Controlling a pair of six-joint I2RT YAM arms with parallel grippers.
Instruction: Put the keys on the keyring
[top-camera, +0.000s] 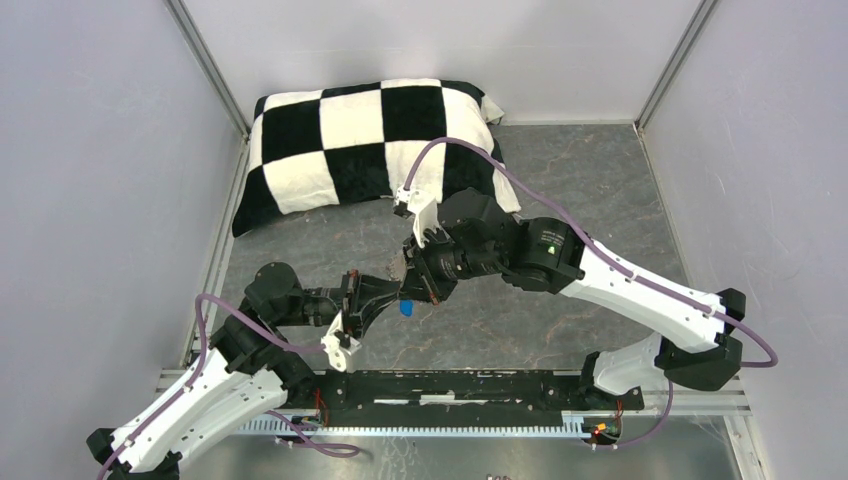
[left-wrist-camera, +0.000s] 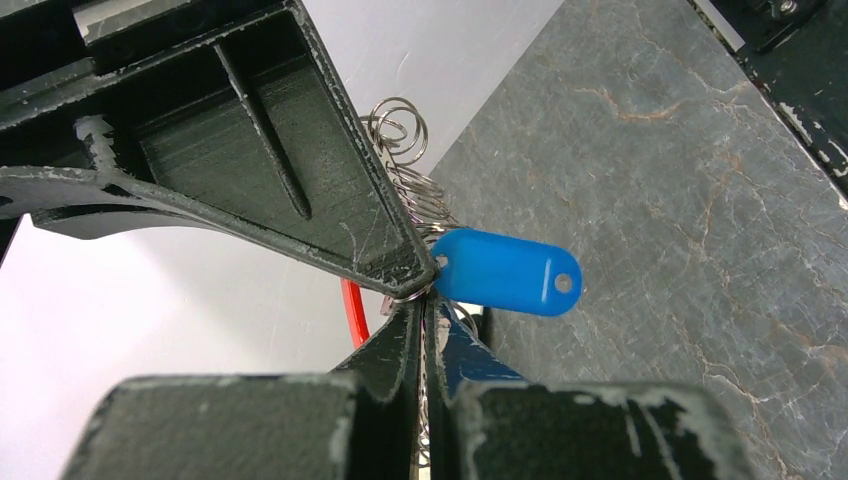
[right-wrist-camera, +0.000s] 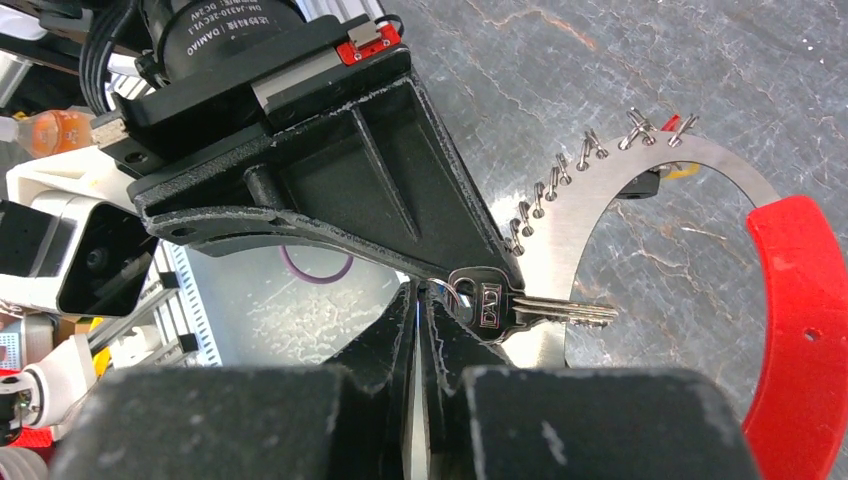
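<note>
My left gripper (left-wrist-camera: 425, 308) clamps the keyring (right-wrist-camera: 560, 215) to steady it. My right gripper (right-wrist-camera: 418, 292), jaws closed, pinches the black-headed key (left-wrist-camera: 505, 272) for threading

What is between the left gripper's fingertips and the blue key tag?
Only a small silvery ring, pinched in the left gripper and meeting the blue tag; seen in the left wrist view.

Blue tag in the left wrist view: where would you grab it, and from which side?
Probably pinch the blue tag across its flat faces, near the middle, coming from its free rounded end, on the right there. That end juts out over the table; the other sits on a small ring at the shut left jaws, crowded by more rings.
</note>
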